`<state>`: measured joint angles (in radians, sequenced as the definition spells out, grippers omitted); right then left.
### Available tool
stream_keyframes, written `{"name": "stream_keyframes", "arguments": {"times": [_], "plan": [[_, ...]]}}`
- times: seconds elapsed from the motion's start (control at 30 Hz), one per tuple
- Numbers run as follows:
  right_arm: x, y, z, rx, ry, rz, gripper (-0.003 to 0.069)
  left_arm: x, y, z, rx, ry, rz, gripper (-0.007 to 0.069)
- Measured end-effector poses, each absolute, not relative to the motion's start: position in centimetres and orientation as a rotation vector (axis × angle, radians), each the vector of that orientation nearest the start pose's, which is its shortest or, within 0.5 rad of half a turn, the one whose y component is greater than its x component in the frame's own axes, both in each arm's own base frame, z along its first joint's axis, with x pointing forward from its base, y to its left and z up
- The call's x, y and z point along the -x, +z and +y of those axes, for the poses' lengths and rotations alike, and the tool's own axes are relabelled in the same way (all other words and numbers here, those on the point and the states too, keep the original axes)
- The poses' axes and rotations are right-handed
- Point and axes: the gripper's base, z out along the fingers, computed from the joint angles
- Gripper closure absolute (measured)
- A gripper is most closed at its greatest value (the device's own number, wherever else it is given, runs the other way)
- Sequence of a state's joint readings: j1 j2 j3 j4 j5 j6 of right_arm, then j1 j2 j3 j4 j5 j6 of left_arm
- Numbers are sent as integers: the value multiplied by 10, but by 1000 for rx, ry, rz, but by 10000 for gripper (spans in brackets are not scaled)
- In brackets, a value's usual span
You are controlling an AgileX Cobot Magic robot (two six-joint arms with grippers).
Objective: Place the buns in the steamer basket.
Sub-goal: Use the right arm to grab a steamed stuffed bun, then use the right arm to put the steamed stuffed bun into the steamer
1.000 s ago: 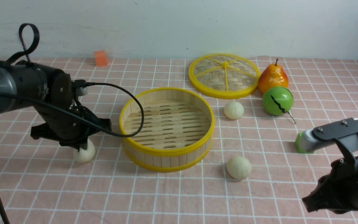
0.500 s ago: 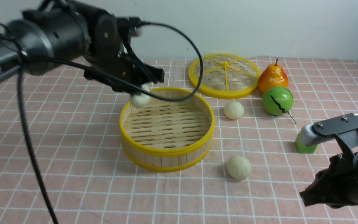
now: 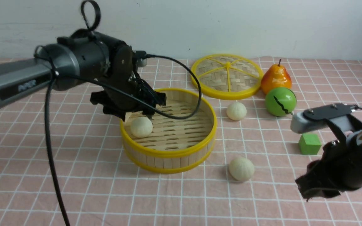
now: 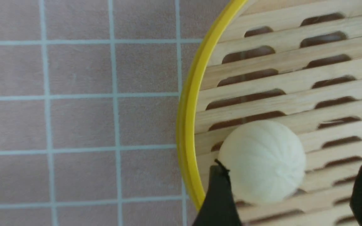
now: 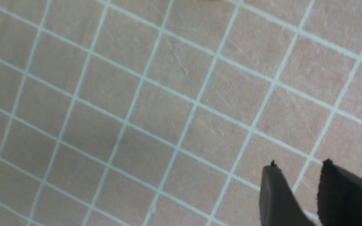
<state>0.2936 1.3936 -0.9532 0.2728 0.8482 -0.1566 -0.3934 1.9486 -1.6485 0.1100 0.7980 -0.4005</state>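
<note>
The left claw (image 4: 292, 169) is hanging wide open over the left side of the steamer basket (image 3: 168, 153), gripping nothing. One finger (image 4: 218, 194) is showing just beside a bun (image 3: 141, 126), though I cannot tell whether it is touching; the other is standing clear. That bun, cream-white and round with faint pleat lines, is lying on the slatted floor near the yellow rim. Two more buns are sitting on the checked cloth (image 3: 74, 175) right of the basket, one (image 3: 236, 110) farther back, one (image 3: 241, 169) nearer. The right claw (image 5: 300, 163) is hovering over the cloth, its fingers slightly apart and empty.
</note>
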Motion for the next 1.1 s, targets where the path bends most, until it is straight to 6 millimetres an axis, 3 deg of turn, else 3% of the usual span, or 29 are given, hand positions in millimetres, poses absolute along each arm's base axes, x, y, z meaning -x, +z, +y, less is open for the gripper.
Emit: {"name": "stream_keyframes", "arguments": {"times": [0.1, 0.17, 0.2, 0.23, 0.27, 0.3, 0.33, 0.37, 0.47, 0.5, 0.6, 0.83, 0.87, 0.93, 0.97, 1.03, 1.1], "plan": [[-262, 264, 109, 455, 400, 2718, 349, -376, 324, -148, -80, -187, 2512, 150], [-275, 260, 125, 508, 399, 2715, 319, -339, 369, -134, -91, -222, 2443, 225], [-281, 256, 131, 537, 383, 2712, 314, -320, 385, -126, -90, -242, 2407, 262], [-282, 258, 132, 543, 380, 2705, 313, -316, 388, -125, -90, -244, 2400, 262], [-295, 248, 141, 575, 346, 2716, 308, -283, 404, -111, -86, -268, 2352, 324], [-304, 243, 144, 578, 327, 2721, 307, -262, 410, -103, -84, -280, 2326, 363], [-305, 242, 145, 580, 323, 2723, 307, -258, 410, -101, -84, -283, 2319, 378], [-318, 235, 149, 580, 301, 2730, 306, -231, 407, -90, -81, -296, 2292, 428], [-342, 222, 159, 604, 260, 2738, 305, -174, 398, -66, -33, -345, 2193, 525], [-342, 224, 160, 605, 259, 2733, 305, -171, 396, -65, -30, -347, 2193, 531], [-359, 209, 172, 673, 205, 2756, 305, -127, 371, -43, -5, -327, 2150, 638], [-368, 183, 180, 717, 171, 2821, 340, -86, 346, -19, -5, -225, 2140, 638], [-368, 182, 179, 719, 169, 2826, 366, -81, 345, -16, -3, -218, 2133, 638], [-369, 184, 179, 731, 154, 2828, 487, -67, 336, -9, 10, -199, 2127, 638], [-369, 185, 179, 736, 150, 2829, 499, -65, 335, -8, 13, -201, 2124, 638], [-371, 194, 179, 767, 133, 2829, 624, -55, 323, -3, 41, -208, 2123, 638], [-374, 207, 181, 784, 131, 2832, 643, -52, 309, -1, 77, -221, 2141, 638]]}}
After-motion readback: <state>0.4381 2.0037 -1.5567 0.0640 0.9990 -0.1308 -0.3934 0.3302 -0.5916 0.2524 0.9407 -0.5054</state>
